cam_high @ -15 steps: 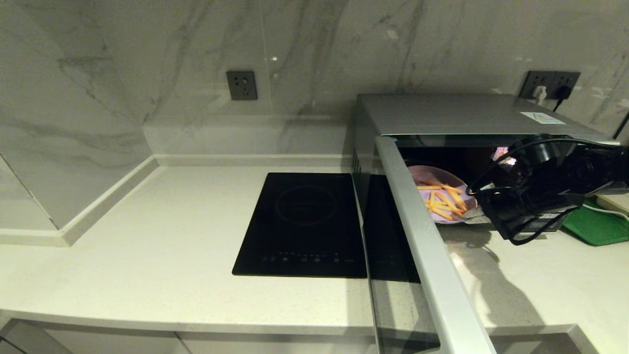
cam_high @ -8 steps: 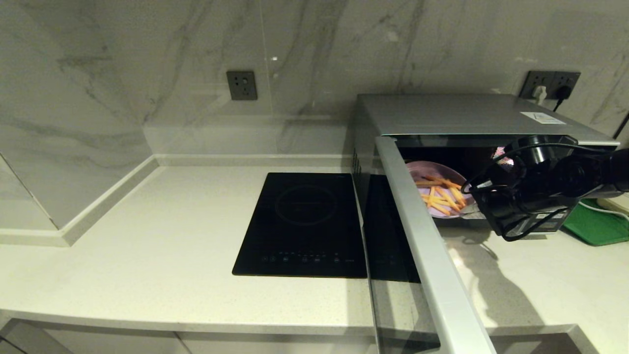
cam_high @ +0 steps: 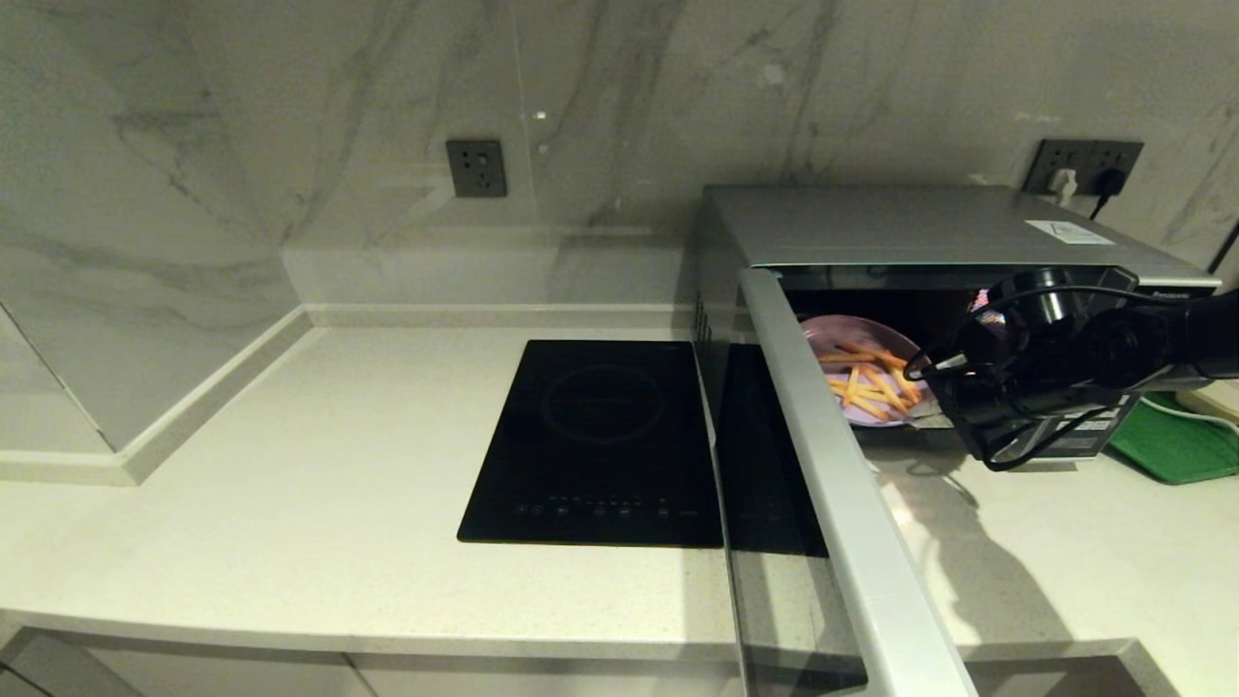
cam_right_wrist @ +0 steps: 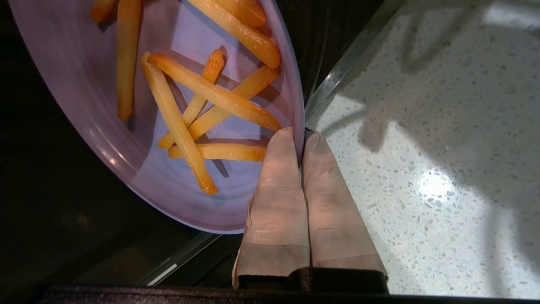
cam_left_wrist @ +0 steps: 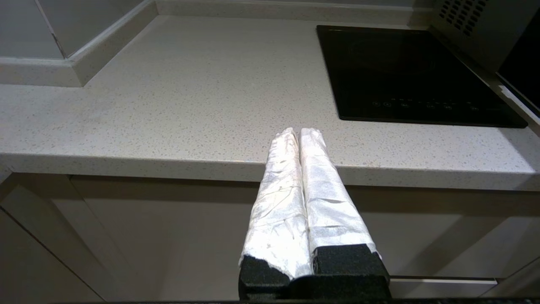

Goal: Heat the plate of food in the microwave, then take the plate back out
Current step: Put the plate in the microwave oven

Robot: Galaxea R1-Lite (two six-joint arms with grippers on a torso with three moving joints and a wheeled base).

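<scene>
The right gripper [cam_right_wrist: 303,137] has its fingers pressed together on the near rim of the plate of food [cam_high: 860,379], one finger inside the rim, one beneath; it is a thin pinch at a single edge, so the likeliest failure, as I judge it, is the plate pivoting about that pinch and tipping its far side down; the loose fries would then slide toward the low side or off. A second risk is the sill: in the right wrist view the plate's edge sits right above the front lip of the microwave [cam_high: 910,227], at the centre of that frame, and a plate carried too low could catch there and twist out of the grip. The open door [cam_high: 823,455] (it runs from the centre to the bottom right of the head view) stands close on the plate's left; a sideways drift could knock it.

The plate is in the mouth of the oven cavity, right of centre in the head view, partly over the dark interior; whether it rests on the floor or hangs just above, I cannot tell. It is round, shallow, pale lilac, glossy; thin orange-yellow sticks lie crossed on it, unsecured.

The left gripper [cam_left_wrist: 300,135] hangs parked before the counter edge [cam_left_wrist: 126,162], fingers together, empty.
</scene>
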